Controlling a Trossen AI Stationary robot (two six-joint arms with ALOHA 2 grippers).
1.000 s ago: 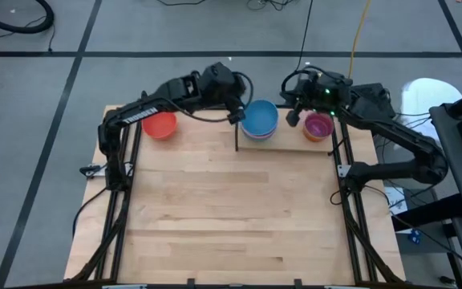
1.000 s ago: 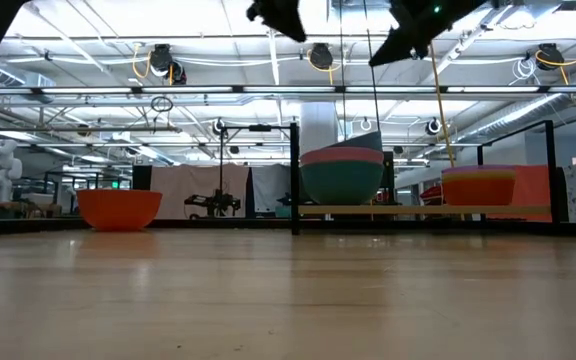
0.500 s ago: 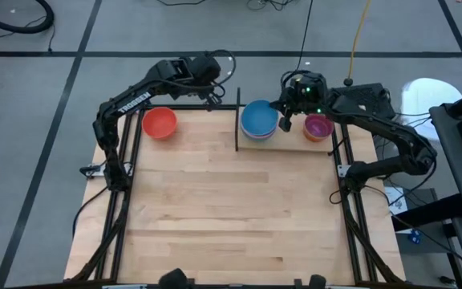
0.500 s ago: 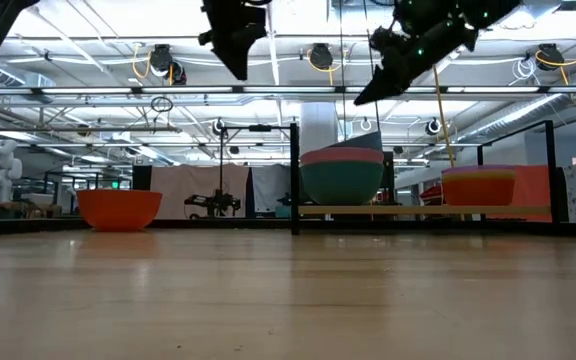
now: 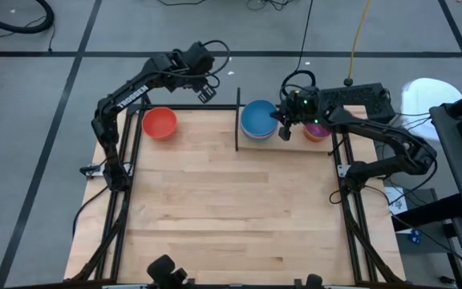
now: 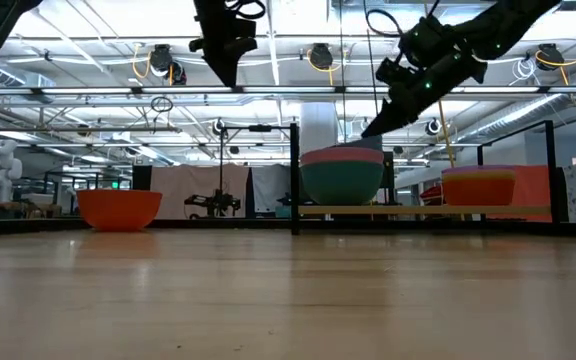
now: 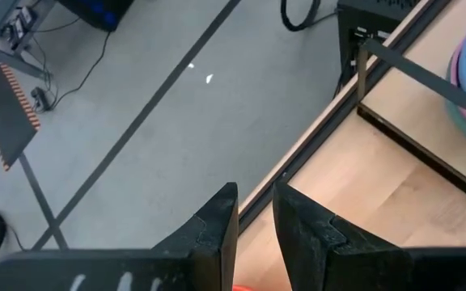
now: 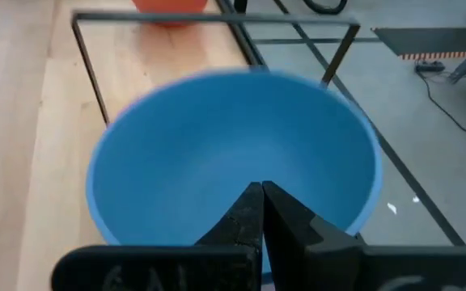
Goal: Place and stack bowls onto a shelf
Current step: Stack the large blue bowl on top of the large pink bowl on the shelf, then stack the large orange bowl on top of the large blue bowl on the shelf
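Observation:
On the shelf point(image 5: 292, 143), a low wood board with a black post point(image 5: 237, 120), stand two stacks. The large stack has a blue bowl point(image 5: 258, 118) on top, over pink and teal point(image 6: 341, 180). The small stack point(image 5: 319, 127) is topped purple. A red-orange bowl point(image 5: 159, 123) sits on its base on the tabletop, far left. My right gripper point(image 5: 283, 130) is shut, with its tips over the blue bowl's inside point(image 8: 233, 153) near the rim. My left gripper point(image 5: 204, 91), open by a narrow gap point(image 7: 255, 217), hangs high past the table's far edge.
Black frame rails point(image 5: 127, 160) run along the table's left and right sides. The shelf's thin post and legs point(image 6: 295, 175) stand between the red-orange bowl and the stacks. Bare wooden tabletop point(image 5: 231, 209) fills the middle and near part.
My left gripper has drawn away from above the blue bowl stack, toward the table's left and far edge. My right gripper has moved from beside the small stack toward the blue bowl and has come down close over its rim.

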